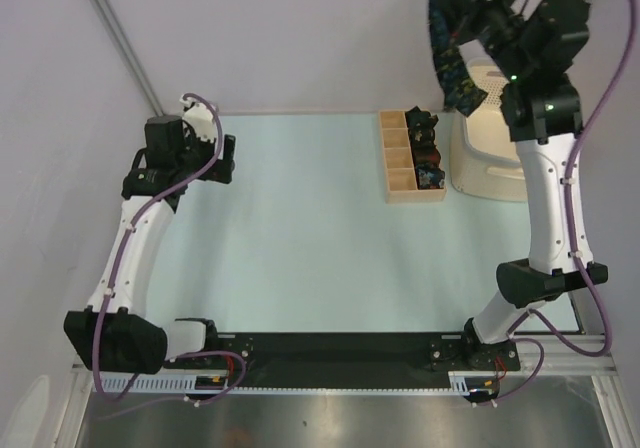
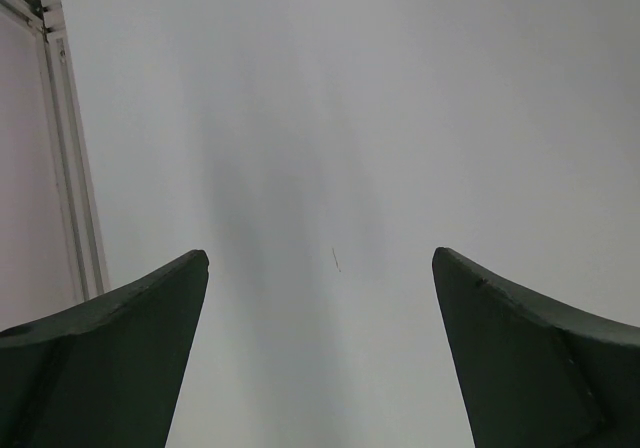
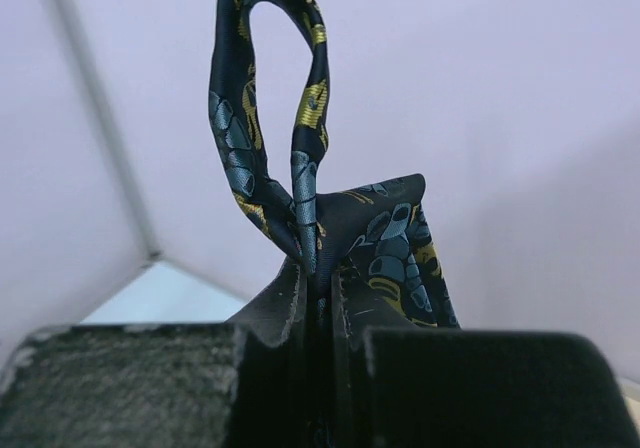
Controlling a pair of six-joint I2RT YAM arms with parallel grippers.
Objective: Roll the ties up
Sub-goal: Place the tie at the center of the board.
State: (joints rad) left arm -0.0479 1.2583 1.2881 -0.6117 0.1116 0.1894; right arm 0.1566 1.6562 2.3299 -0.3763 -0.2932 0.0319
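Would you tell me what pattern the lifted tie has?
The tie is navy with teal and yellow motifs, clearest in the right wrist view.

Soft, even light fell from overhead, and the pale bench (image 1: 300,238) was bright from edge to edge, with only faint shadows under the arms. The metal strip (image 1: 350,418) along its near edge gave a dull sheen. Small green lamps (image 1: 513,78) glowed on the right arm (image 1: 548,198), whose black upper parts lost detail. In the left wrist view a broad grey shadow ran down the pale bench top, and the left claw (image 2: 320,258) showed dark and soft-edged. In the right wrist view the tie (image 3: 385,238) was sharp, while the right claw (image 3: 318,293), close to the lens, was blurred and grainy.
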